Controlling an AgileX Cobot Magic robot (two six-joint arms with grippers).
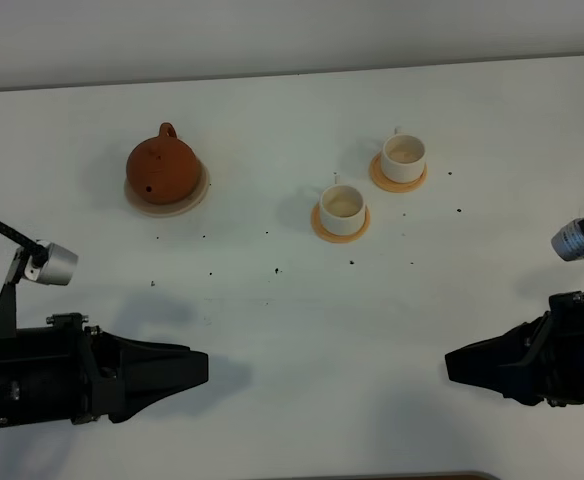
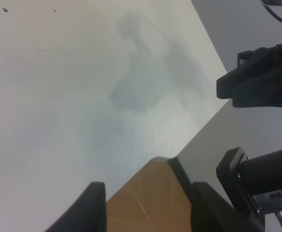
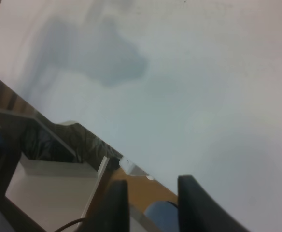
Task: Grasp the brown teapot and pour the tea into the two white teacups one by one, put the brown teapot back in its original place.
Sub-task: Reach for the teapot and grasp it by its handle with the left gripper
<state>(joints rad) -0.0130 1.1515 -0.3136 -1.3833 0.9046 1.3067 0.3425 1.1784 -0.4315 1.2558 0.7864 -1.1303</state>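
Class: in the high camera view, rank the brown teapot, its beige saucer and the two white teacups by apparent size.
1. beige saucer, marginally widest
2. brown teapot
3. left teacup and right teacup: look alike, unranked

White tabletop (image 1: pixel 292 330) filling most of the frame, pale grey wall (image 1: pixel 272 35) along the upper edge, dark specks (image 1: pixel 277 269) scattered mid-frame, soft shadows, brown wood surface (image 2: pixel 146 198) beyond the table's edge.
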